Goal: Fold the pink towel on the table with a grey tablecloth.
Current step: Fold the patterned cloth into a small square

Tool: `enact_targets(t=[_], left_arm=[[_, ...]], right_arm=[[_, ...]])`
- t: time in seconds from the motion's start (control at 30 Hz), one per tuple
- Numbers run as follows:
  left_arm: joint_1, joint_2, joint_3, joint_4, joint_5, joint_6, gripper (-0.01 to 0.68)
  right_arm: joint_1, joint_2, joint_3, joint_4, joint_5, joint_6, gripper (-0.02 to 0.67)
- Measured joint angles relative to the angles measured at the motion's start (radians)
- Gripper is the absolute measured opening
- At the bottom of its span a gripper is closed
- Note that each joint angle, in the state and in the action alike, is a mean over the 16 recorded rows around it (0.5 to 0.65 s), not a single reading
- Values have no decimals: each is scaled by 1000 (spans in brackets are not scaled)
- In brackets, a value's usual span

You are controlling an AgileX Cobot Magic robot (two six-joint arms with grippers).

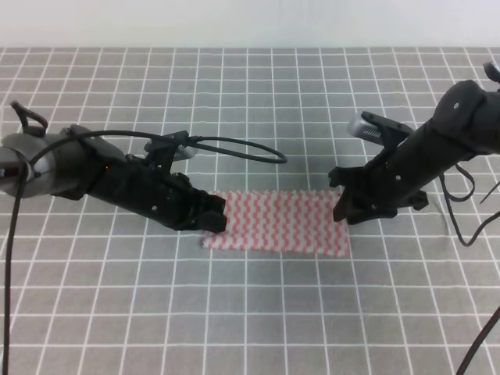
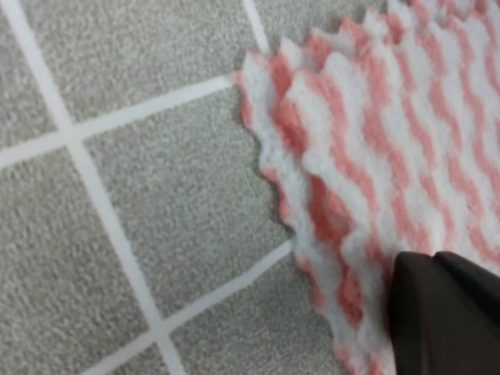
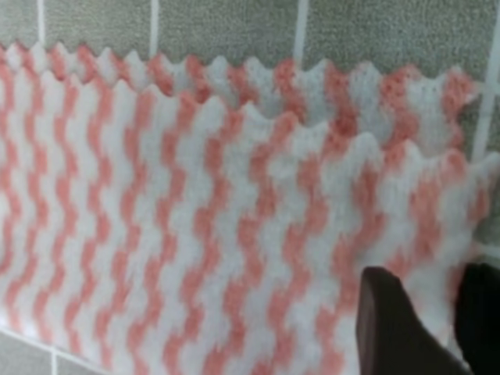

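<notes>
On the grey gridded worktop point(image 1: 258, 312) the pink towel point(image 1: 277, 223) lies near the middle as a flat strip, two layers deep. From the left, the left arm reaches in low and nearly level, its gripper point(image 1: 212, 212) at the towel's left end; from the right, the right arm slopes down steeply, its gripper point(image 1: 344, 209) at the towel's right end. Only the wrist views reveal the doubled, scalloped edges, one layer lying slightly offset on the other. In the left wrist view two dark fingers point(image 2: 441, 312), close together, sit over the towel's edge; the right wrist view has two dark fingers point(image 3: 391, 324) narrowly parted above the cloth. Whether either gripper actually pinches the towel I cannot tell; the fingertips are cut off
</notes>
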Motion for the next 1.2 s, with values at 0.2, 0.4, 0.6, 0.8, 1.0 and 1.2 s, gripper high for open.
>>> enact_targets(t=[0.2,0.4,0.6,0.8,1.0,1.2], left_arm=[[0,0,0,0,1,0,-2],[0,0,0,0,1,0,-3],[0,0,0,0,1,0,-3],[0,0,0,1,1,0,-3],[0,0,-1,1,1,0,-3],[0,0,0,2,0,1,-2]], right_arm=[[0,11,0,-1,-3,1,191],[-1,21,-2,7,8,1,196],[-2,28,-10,13,39,1,192],[-3,31,-22,10,71,1,181],[-2,35,-33,1,94,1,168],[-2,38,-38,3,93,1,156]])
